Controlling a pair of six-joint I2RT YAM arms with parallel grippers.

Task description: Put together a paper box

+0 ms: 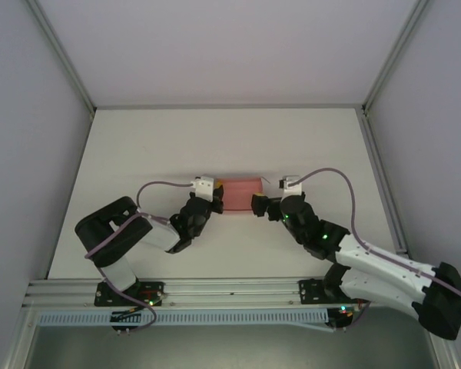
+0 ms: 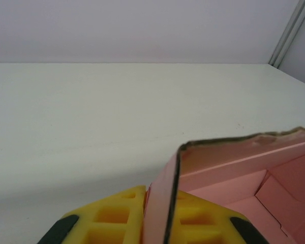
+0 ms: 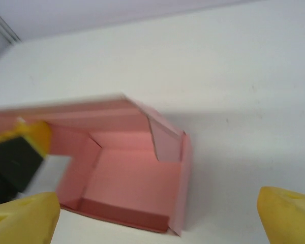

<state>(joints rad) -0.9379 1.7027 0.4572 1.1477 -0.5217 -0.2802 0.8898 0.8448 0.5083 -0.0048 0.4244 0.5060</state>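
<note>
Box (image 1: pixel 240 195) sits in the middle of the table (image 1: pixel 215 138), right between the two arms. Its long side runs from left to right, so each arm has one short end in front of it. The left jaws are closed on the left end wall: in the left wrist view the thin pink wall (image 2: pixel 172 198) stands up straight between the yellow pads (image 2: pixel 112 221), and they pinch it. The right jaws are wide open and hold nothing. In the right wrist view the box (image 3: pixel 132 183) lies just ahead of them, a bit to the left, with the pads (image 3: pixel 287 213) apart from it on both sides. The right end is near these jaws but not touching them. The box is open on top and has nothing in it. Its back wall stands up, and a small flap (image 3: pixel 162 142) leans in at the right corner. I think the right arm must go forward to that end next, while the left arm keeps the box from sliding.
</note>
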